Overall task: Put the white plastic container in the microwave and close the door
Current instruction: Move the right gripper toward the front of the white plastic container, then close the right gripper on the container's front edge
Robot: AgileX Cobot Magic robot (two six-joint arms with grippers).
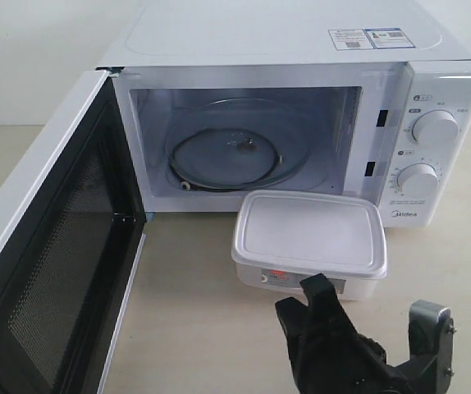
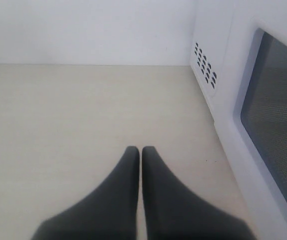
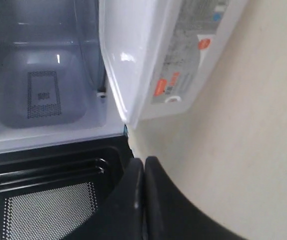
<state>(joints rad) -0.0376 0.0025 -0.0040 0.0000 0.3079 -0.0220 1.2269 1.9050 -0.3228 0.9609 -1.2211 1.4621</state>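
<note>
Black fingers of the right gripper (image 3: 143, 164) press together near the white plastic container (image 1: 309, 234), which sits on the table (image 1: 194, 320) before the microwave (image 1: 285, 41), likely staged for loading. The door (image 1: 55, 279) stands wide open; outside it hangs the left gripper (image 2: 141, 151), also pinched together, probably placed to push it shut.

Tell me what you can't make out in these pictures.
- What the container holds: exterior view, the lid covers it.
- Text on the label: right wrist view, blurred.
- Handle of the door: exterior view shows only the inner face; left wrist view crops the outer face.
- The left gripper: outside the exterior view.
</note>
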